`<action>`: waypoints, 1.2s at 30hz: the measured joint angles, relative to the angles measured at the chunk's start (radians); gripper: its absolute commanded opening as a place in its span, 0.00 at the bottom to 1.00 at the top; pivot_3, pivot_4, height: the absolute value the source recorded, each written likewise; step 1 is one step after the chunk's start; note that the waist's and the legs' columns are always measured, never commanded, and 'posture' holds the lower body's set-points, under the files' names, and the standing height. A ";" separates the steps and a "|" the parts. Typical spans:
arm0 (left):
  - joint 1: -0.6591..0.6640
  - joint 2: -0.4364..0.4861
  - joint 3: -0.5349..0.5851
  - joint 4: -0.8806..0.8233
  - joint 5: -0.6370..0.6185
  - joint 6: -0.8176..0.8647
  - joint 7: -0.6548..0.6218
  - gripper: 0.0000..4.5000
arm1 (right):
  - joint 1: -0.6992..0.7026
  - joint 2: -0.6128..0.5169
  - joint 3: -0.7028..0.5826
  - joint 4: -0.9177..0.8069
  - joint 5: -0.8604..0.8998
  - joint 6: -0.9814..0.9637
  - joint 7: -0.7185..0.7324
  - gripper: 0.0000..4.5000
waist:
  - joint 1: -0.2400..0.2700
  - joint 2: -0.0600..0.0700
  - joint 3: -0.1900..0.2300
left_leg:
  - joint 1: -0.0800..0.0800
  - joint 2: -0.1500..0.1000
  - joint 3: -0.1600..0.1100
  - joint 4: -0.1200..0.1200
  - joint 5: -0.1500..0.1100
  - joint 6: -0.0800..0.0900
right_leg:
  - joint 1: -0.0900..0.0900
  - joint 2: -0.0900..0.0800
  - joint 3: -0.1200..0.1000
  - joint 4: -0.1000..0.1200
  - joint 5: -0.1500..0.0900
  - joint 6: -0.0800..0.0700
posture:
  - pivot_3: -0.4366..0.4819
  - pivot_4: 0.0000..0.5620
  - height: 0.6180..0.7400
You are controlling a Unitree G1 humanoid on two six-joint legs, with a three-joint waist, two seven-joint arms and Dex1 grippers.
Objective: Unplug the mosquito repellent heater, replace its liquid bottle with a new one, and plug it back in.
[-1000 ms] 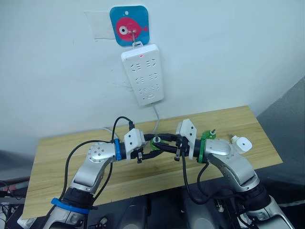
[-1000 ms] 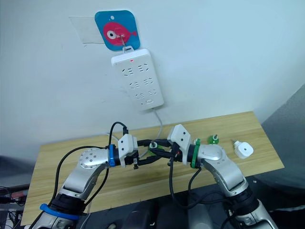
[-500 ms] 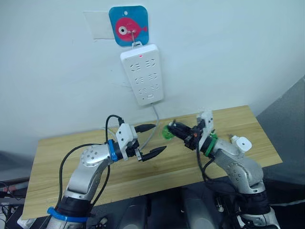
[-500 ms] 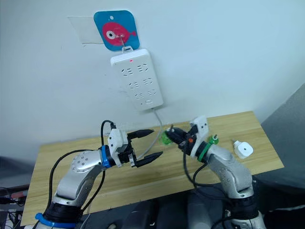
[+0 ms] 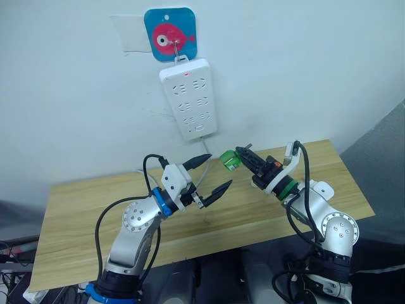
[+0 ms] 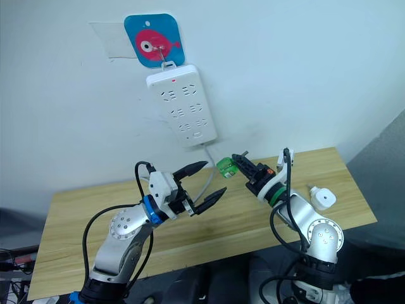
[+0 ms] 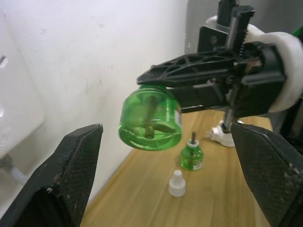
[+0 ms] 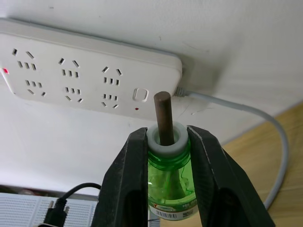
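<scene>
The right gripper (image 5: 243, 156) is clamped on the neck of a green liquid bottle (image 5: 228, 161), holding it in the air just below the white power strip (image 5: 188, 97) on the wall. The left gripper (image 5: 214, 173) hangs beside the bottle, fingers spread wide and empty. The mosquito repellent heater (image 6: 321, 197) lies on the wooden table (image 5: 76, 215), well right of the power strip, near a second green bottle (image 7: 191, 157) and a white cap (image 7: 176, 183).

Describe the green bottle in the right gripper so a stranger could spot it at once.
Start at the white power strip hanging on the wall; just below it, above the wooden table, the right gripper holds a green bottle in the air by its white neck. Its brown wick is bare, and unlike the second green bottle on the table, it is off the surface.
</scene>
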 measured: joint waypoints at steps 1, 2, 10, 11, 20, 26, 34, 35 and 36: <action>-0.009 0.000 0.000 0.012 0.002 -0.003 -0.001 1.00 | 0.001 -0.003 0.009 0.000 0.025 -0.005 -0.012 0.19 | 0.000 0.000 0.000 | 0.000 0.000 0.000 0.000 0.000 0.000 | 0.000 0.000 0.000 0.000 0.000 0.000 | 0.39 0.49 1.00; -0.018 0.000 0.000 0.022 0.003 -0.005 -0.001 1.00 | 0.002 -0.006 0.020 0.000 0.041 -0.012 -0.023 0.19 | 0.000 0.000 0.000 | 0.000 0.000 0.000 0.000 0.000 0.000 | 0.000 0.000 0.000 0.000 0.000 0.000 | 0.39 0.49 1.00; -0.003 -0.002 -0.025 0.024 0.003 -0.020 0.000 1.00 | 0.021 -0.063 0.107 -0.007 0.149 -0.067 -0.070 0.19 | 0.000 0.000 0.000 | 0.000 0.000 0.000 0.000 0.000 0.000 | 0.000 0.000 0.000 0.000 0.000 0.000 | 0.39 0.45 1.00; -0.002 -0.006 -0.026 0.024 0.003 -0.023 0.003 1.00 | 0.025 -0.073 0.119 -0.014 0.162 -0.078 -0.076 0.19 | 0.000 0.000 0.000 | 0.000 0.000 0.000 0.000 0.000 0.000 | 0.000 0.000 0.000 0.000 0.000 0.000 | 0.39 0.44 1.00; -0.025 -0.022 -0.027 0.024 0.017 -0.052 0.025 1.00 | 0.050 -0.121 0.181 -0.032 0.225 -0.153 -0.087 0.19 | 0.001 0.000 -0.001 | 0.000 0.000 0.001 0.000 0.000 0.000 | 0.000 0.000 0.000 0.000 0.000 0.000 | 0.39 0.45 1.00; -0.031 -0.030 -0.026 0.025 0.015 -0.062 0.026 0.87 | 0.048 -0.136 0.204 -0.032 0.258 -0.195 -0.094 0.19 | 0.001 0.000 -0.001 | 0.000 0.000 0.000 0.000 0.000 0.000 | 0.000 0.000 0.000 0.000 0.000 0.000 | 0.39 0.45 1.00; -0.031 -0.042 -0.025 0.035 0.008 -0.063 0.031 0.49 | 0.048 -0.160 0.229 -0.032 0.288 -0.231 -0.118 0.19 | 0.001 0.000 -0.001 | 0.000 0.000 0.001 0.000 0.000 0.000 | 0.000 0.000 0.000 0.000 0.000 0.000 | 0.38 0.45 1.00; -0.032 -0.047 -0.025 0.038 0.008 -0.063 0.034 0.49 | 0.047 -0.166 0.233 -0.032 0.292 -0.236 -0.121 0.19 | 0.001 0.000 -0.001 | 0.000 0.000 0.001 0.000 0.000 0.000 | 0.000 0.000 0.000 0.000 0.000 0.000 | 0.38 0.45 1.00; -0.034 -0.050 -0.025 0.040 0.008 -0.063 0.035 0.49 | 0.046 -0.170 0.235 -0.032 0.295 -0.239 -0.122 0.19 | 0.001 0.000 -0.001 | 0.000 0.000 0.001 0.000 0.000 0.000 | 0.000 0.000 0.000 0.000 0.000 0.000 | 0.38 0.45 1.00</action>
